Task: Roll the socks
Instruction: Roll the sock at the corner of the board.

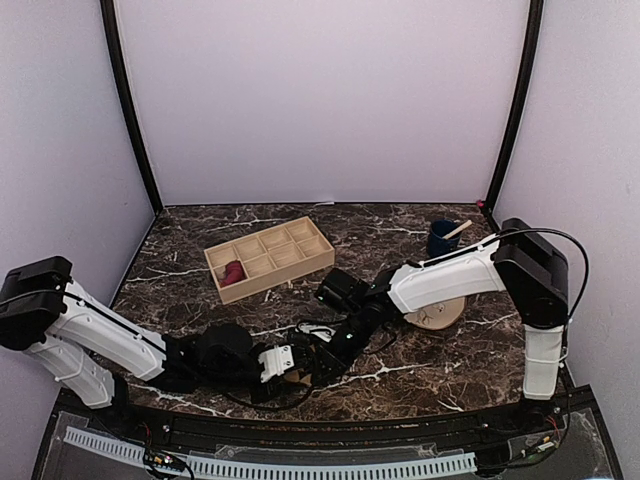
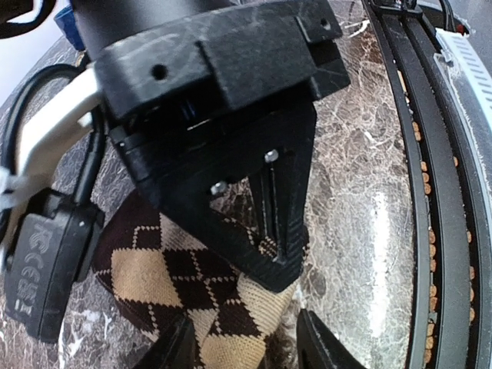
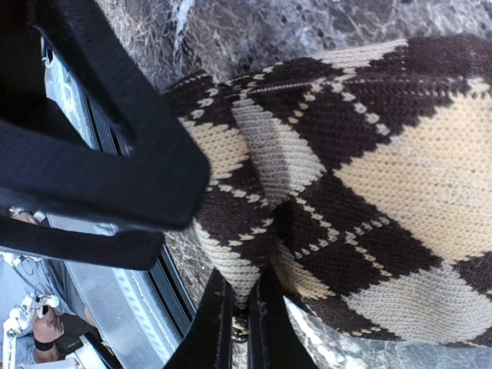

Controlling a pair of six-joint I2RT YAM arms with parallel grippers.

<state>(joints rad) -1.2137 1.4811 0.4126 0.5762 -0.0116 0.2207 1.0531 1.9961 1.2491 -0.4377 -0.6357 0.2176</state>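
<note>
At the near edge of the table (image 1: 190, 245), about midway along it, my two pincers meet over the argyle sock (image 2: 154, 277). It lies bunched on the marble, dark brown with tan diamonds. My right pincer (image 3: 242, 327) is clenched, its two black fingers almost together with a small fold of the sock's edge nipped between them. My left pincer (image 2: 246, 346) comes in from the other side with its fingers apart and the sock's tan end between them. I cannot tell whether they press on the cloth or only stand astride it.

Farther in, toward the right edge, a round wooden disc (image 1: 440, 316) lies partly under my right arm. Left of the table's middle sits a wooden tray (image 1: 280, 280) of small compartments, set at a slant. The maroon sock (image 1: 232, 272) is balled in a compartment at its left end, well apart from the argyle one. Near the far right corner stands a blue cup (image 1: 440, 242) with a pale stick leaning in it.
</note>
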